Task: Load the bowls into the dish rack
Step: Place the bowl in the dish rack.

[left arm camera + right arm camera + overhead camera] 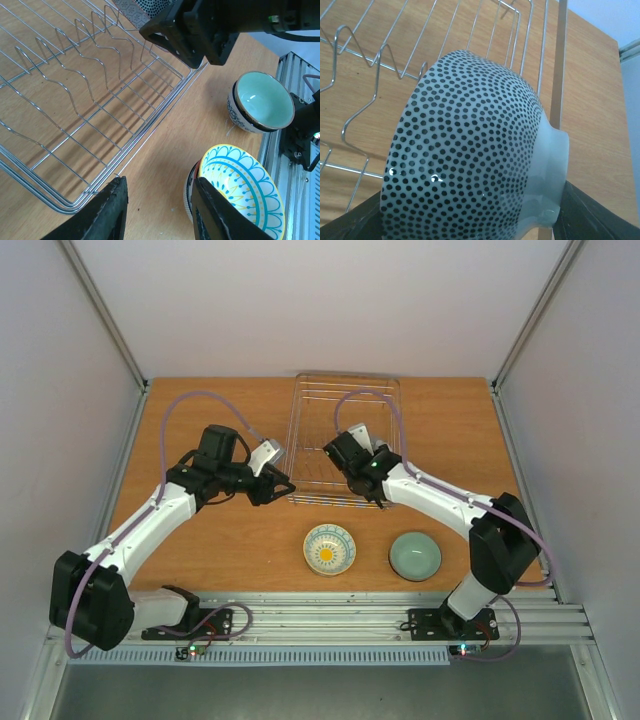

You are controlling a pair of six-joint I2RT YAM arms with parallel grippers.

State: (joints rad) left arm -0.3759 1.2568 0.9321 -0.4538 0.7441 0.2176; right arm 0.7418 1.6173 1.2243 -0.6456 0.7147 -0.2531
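Observation:
The wire dish rack (305, 410) stands at the table's back middle. My right gripper (342, 451) is over its front part, shut on a white bowl with black dots (470, 160), held on its side above the rack wires (365, 55). A sliver of that bowl shows in the left wrist view (152, 5). A cream-yellow patterned bowl (329, 549) tops a small stack (240, 185) on the table in front of the rack. A celadon green bowl (415, 555) sits to its right (262, 102). My left gripper (280, 485) is open and empty, by the rack's front left corner (162, 210).
The right arm's black gripper body (200, 25) hangs over the rack's front edge. A metal rail (320, 625) runs along the near table edge in front of the bowls. Side walls close in the table on the left and right.

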